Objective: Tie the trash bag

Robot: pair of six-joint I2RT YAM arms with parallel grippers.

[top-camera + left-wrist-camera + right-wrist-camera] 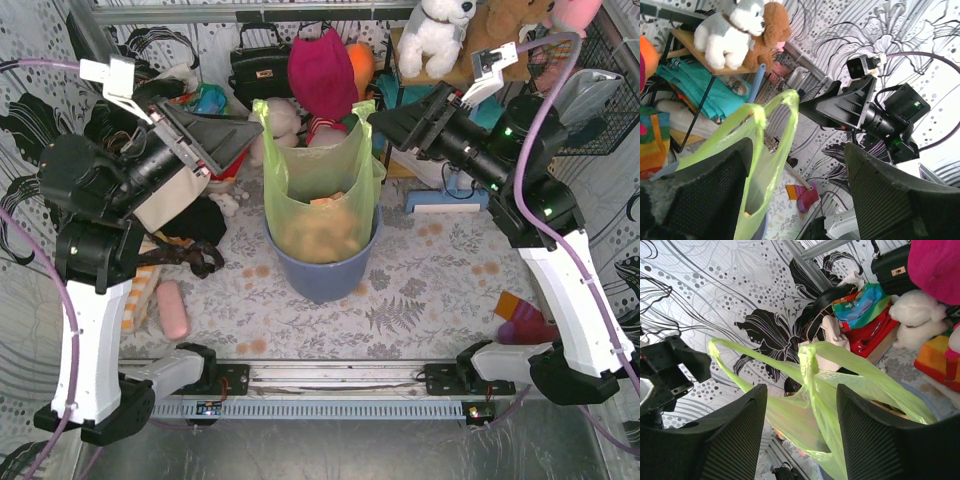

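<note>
Top external view, query: locate the trash bag point(320, 200).
Reply: It sits upright in the round blue-grey bin point(322, 278) at the middle of the counter point(430, 270). The mouth is open, and crumpled brown paper point(318, 238) shows through the lower half. Two handles stand above the rim: the left loop point(262, 115) and the right loop point(366, 108).
Query: State of the left jaws?
Reply: Wide apart. From above, their tips lie just beside the left loop. In the left wrist view the left loop point(761, 132) rises in the gap, close to one finger point(715, 190) and well apart from the other. Whether it touches that finger cannot be told.
Query: The right jaws?
Reply: Parted as well. From above, their tips lie just beside the right loop. In the right wrist view a twisted strand point(808, 365) of that loop stands loose between the fingers point(725, 440).
Query: Surroundings?
Reply: A cream bag point(165, 205) lies left of the bin, and a pink oblong object point(172, 310) lies near the left arm. A white plush toy point(435, 35) sits behind.
</note>
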